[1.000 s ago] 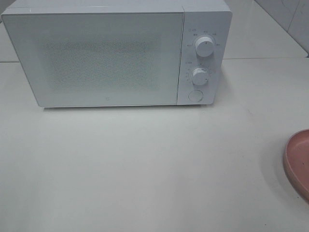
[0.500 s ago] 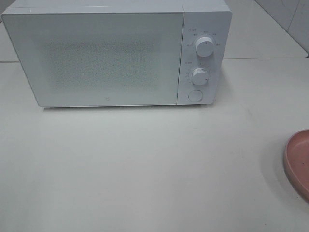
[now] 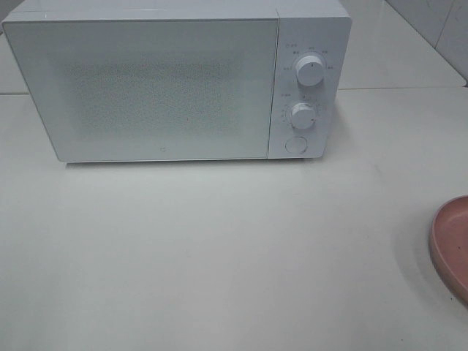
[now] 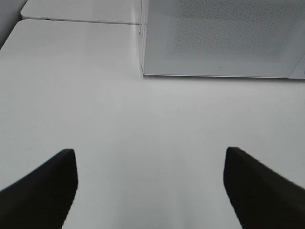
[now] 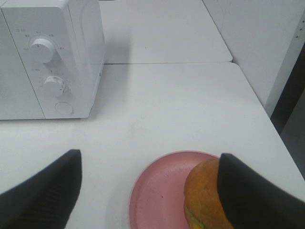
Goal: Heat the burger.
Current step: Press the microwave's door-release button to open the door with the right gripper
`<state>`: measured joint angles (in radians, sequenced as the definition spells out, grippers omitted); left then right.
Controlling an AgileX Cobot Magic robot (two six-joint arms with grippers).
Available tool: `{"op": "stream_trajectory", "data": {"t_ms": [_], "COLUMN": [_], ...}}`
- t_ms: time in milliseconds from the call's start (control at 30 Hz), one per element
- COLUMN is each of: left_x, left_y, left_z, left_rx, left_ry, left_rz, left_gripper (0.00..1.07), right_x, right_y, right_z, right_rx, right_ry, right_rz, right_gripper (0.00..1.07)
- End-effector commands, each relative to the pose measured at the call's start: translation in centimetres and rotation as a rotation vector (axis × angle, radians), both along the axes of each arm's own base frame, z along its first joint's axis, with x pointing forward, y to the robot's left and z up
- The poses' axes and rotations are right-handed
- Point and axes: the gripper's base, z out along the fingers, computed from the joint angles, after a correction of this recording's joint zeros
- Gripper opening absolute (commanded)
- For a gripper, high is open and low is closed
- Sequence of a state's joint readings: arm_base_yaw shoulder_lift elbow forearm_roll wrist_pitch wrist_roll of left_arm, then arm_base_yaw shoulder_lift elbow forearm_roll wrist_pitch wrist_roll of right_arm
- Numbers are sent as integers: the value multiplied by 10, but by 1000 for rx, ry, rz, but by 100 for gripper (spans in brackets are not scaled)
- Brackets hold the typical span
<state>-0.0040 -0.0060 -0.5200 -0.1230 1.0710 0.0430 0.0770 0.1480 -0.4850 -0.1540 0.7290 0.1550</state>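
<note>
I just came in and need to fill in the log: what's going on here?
Nothing is being handled yet. The microwave stands shut on the table. The burger sits on the pink plate, off to the microwave's right. The right gripper hangs open by the plate and burger; the left gripper hangs open over bare table before the microwave. Both are empty.

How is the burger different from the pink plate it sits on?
The burger is golden-brown with a bit of green filling showing; the plate is plain pink. The burger stands tall and domed, while the plate is low and flat. The plate is wider than the burger, which fills only one side of it. Both are round.
</note>
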Motion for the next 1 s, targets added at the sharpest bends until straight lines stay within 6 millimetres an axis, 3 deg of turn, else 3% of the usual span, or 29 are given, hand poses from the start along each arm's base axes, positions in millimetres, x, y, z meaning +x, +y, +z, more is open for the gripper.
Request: {"op": "stream_trajectory", "data": {"t_ms": [33,633,1000], "left_x": [-3,-3,-3], "left_y": [-1,-1,-1], "left_z": [-1,-1,-1], "left_rx": [-9,-9,-9], "left_ry": [-13,-13,-13], "left_rz": [-7,-7,-7], "left_gripper": [77,77,77], "right_x": [10,65,111], "right_y": [2,10,17], "right_z": [2,-9,-15], "right_rx": [-5,-15,-14], "right_ry": [-37,-33,-58], "right_rz": [13,61,103], "right_gripper": [74,74,74]}}
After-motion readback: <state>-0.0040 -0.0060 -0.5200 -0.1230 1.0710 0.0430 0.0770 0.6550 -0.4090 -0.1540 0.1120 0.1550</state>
